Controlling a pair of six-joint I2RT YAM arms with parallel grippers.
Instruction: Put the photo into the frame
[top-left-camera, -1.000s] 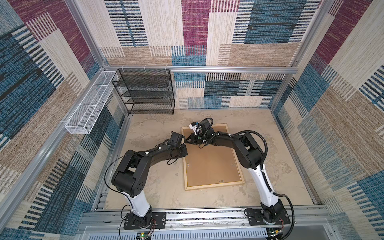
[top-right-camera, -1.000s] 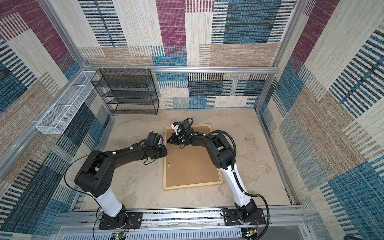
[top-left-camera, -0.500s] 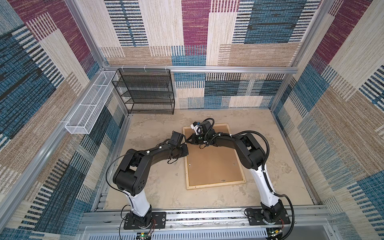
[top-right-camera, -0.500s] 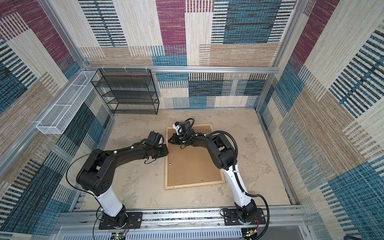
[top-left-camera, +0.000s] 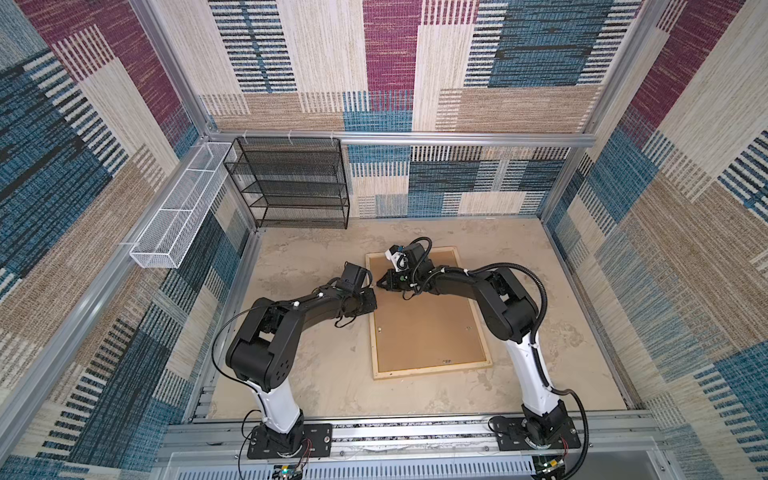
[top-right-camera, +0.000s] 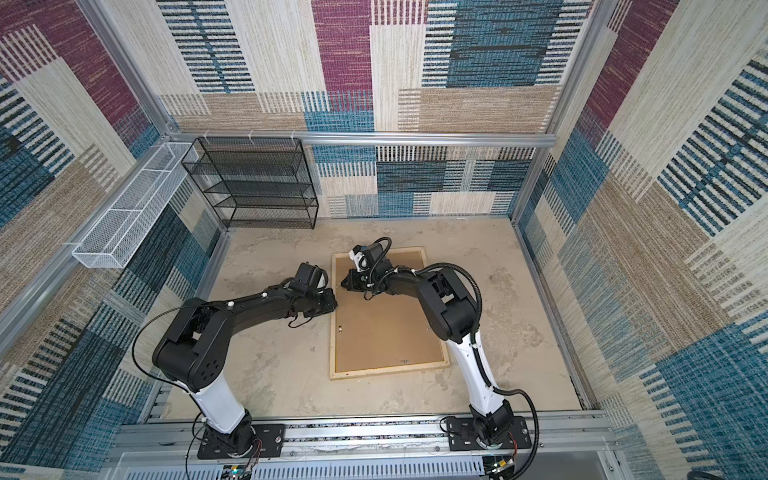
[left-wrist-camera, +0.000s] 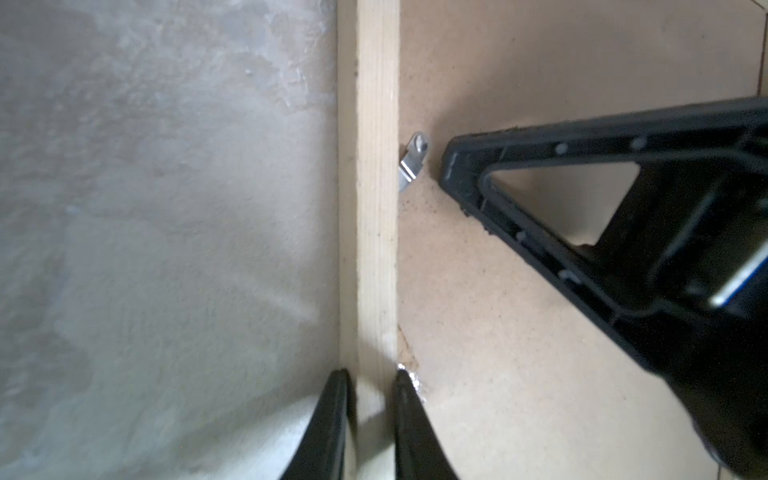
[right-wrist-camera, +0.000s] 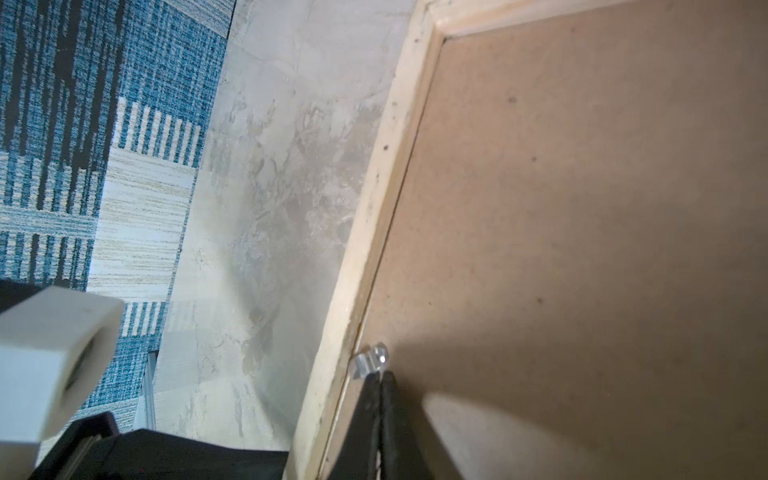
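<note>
Barely anything has shifted: in both top views the frame (top-left-camera: 432, 369) has edged slightly rightward on the counter (top-left-camera: 324, 365). Left wrist view: the left claw (left-wrist-camera: 370, 376), narrow, pinches the frame's side bar. Right wrist view: the right claw (right-wrist-camera: 379, 375), closed and empty, has a metal tab (right-wrist-camera: 371, 358) just off its tip. The photo is unseen, probably under the seated backing board (right-wrist-camera: 582, 208).

Both top views looked steeply down over the whole table (top-left-camera: 324, 365); both wrist cameras sat close above the frame (left-wrist-camera: 368, 208), sharing one metal clip (right-wrist-camera: 372, 359)
</note>
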